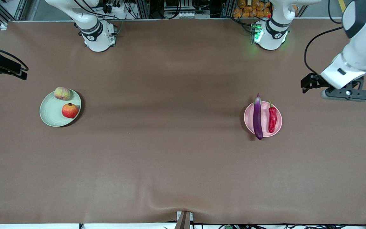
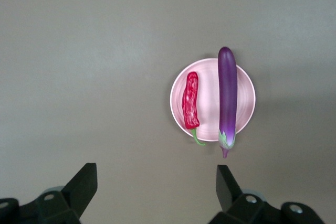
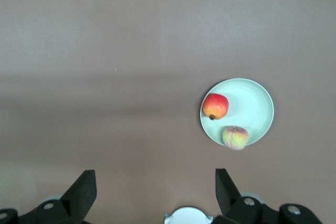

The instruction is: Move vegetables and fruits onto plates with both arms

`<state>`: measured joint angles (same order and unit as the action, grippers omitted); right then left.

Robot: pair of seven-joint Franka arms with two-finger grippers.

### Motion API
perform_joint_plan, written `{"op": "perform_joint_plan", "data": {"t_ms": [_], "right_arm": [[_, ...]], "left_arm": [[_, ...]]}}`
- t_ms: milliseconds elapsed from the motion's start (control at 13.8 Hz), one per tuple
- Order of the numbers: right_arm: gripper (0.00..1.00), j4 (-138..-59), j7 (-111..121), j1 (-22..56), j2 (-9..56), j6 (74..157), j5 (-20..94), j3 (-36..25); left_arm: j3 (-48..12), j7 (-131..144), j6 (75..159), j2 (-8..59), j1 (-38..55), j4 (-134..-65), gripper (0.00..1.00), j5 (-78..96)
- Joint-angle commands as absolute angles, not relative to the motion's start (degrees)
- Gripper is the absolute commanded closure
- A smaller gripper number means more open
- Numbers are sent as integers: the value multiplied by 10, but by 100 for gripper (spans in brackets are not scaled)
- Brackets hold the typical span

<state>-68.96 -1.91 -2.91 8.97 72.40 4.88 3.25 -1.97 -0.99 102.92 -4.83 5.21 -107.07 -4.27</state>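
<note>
The purple eggplant (image 1: 258,118) and the red chili pepper (image 1: 272,119) lie side by side on the pink plate (image 1: 265,123) toward the left arm's end; both ends of the eggplant overhang the rim. The pomegranate-like fruit (image 1: 70,110) and the pinkish-tan fruit (image 1: 62,93) sit on the mint plate (image 1: 52,113) toward the right arm's end. My left gripper (image 1: 307,84) is open and empty, up in the air beside the pink plate (image 2: 209,103). My right gripper (image 1: 22,72) is open and empty, high beside the mint plate (image 3: 249,106).
The brown table cover (image 1: 170,143) spans the whole table. The two arm bases (image 1: 98,38) (image 1: 270,36) stand along its farthest edge. A small bracket (image 1: 184,219) sits at the nearest edge. A white round part (image 3: 189,216) shows in the right wrist view.
</note>
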Motion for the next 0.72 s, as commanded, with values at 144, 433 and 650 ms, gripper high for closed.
{"op": "perform_joint_plan", "data": {"t_ms": [144, 433, 650], "right_arm": [[0, -807, -14, 2, 3, 759, 13, -6], [0, -750, -10, 4, 19, 759, 4, -9], [0, -754, -6, 11, 19, 741, -9, -12]], "left_arm": [[-53, 17, 926, -51, 48, -974, 0, -33], [-113, 64, 822, -16, 4, -859, 0, -12], [-112, 97, 776, 7, 4, -807, 0, 4]]}}
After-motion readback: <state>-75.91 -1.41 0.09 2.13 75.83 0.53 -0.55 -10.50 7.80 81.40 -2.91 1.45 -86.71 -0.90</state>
